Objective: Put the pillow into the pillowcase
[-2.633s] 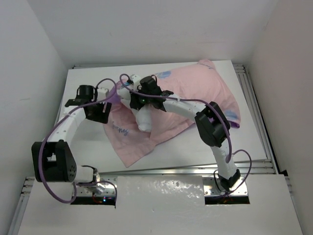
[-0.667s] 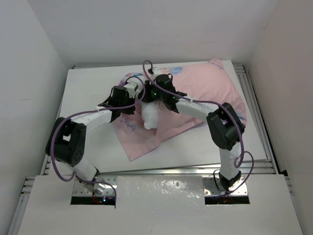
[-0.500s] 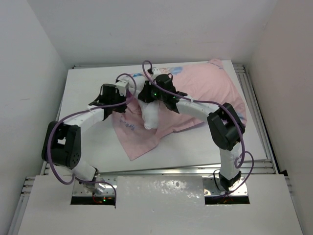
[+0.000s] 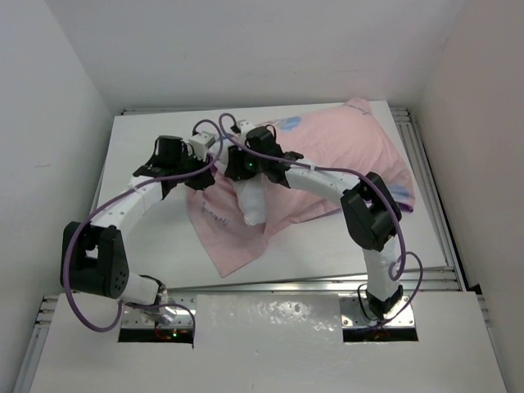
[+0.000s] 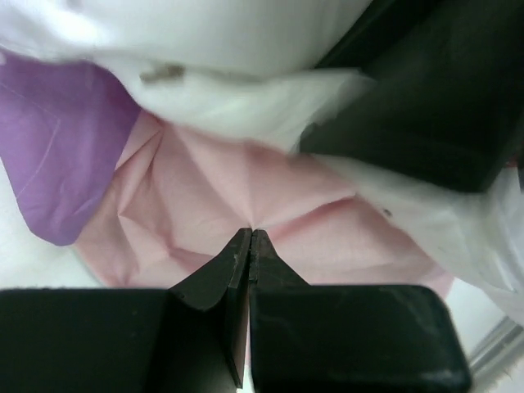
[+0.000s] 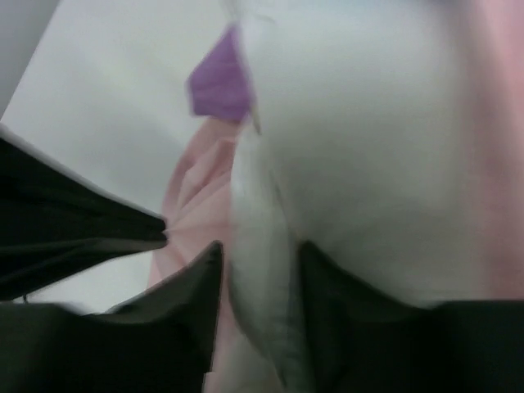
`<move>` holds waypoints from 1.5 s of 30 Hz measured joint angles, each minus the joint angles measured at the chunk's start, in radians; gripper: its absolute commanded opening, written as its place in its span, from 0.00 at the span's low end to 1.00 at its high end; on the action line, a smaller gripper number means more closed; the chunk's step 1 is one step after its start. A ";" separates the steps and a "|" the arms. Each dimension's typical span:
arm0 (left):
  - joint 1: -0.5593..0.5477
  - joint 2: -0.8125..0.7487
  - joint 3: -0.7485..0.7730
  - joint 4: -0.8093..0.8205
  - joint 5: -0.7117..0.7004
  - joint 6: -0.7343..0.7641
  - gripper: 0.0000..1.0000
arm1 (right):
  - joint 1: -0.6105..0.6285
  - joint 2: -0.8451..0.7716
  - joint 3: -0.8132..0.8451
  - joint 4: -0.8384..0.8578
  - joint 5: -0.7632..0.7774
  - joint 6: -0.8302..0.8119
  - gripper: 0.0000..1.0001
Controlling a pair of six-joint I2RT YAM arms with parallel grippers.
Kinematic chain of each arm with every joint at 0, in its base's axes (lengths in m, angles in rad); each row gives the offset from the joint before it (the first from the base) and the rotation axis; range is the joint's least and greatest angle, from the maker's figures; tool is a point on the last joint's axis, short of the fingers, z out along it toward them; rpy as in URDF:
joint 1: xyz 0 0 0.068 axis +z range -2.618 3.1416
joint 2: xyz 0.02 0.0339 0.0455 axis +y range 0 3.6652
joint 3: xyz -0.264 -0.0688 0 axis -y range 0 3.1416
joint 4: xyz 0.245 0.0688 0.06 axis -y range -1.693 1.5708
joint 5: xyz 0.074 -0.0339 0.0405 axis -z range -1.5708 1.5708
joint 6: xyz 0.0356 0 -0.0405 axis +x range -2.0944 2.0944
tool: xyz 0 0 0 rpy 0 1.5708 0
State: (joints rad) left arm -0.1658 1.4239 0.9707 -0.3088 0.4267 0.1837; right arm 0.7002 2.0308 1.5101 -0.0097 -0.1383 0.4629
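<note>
The pink pillowcase [image 4: 344, 151] lies across the table's far right, bulging with most of the pillow inside. A white end of the pillow [image 4: 254, 201] sticks out of its mouth at the centre. My left gripper [image 4: 199, 173] is shut on the pink hem [image 5: 205, 196] beside that mouth, and creases fan out from its tips [image 5: 250, 233]. The right gripper [image 4: 249, 182] straddles the pillow's white edge [image 6: 262, 246], jaws parted around it. The left gripper [image 6: 160, 229] shows just to the left there. A purple inner side [image 5: 57, 155] shows at the mouth.
A flat empty flap of the pillowcase [image 4: 229, 237] trails toward the near edge of the white table [image 4: 139, 139]. White walls close in on the left, back and right. Purple cables loop off both arms above the cloth.
The right gripper's jaws have parted from their pinch on the pillow's edge. The left arm has swung left, drawing the pillowcase hem with it.
</note>
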 measured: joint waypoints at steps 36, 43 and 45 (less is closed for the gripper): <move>0.044 -0.006 -0.105 0.005 -0.105 0.026 0.00 | 0.155 -0.043 -0.100 -0.023 -0.076 0.047 0.52; 0.043 0.003 -0.155 0.025 -0.102 0.037 0.06 | 0.157 -0.012 -0.105 0.006 0.014 0.039 0.52; 0.043 0.005 -0.155 0.045 -0.056 0.032 0.36 | 0.157 -0.030 -0.151 0.041 0.010 0.039 0.52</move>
State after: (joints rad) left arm -0.1230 1.4288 0.8158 -0.2634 0.3702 0.2161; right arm 0.8570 2.0010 1.3586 0.0315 -0.1280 0.5022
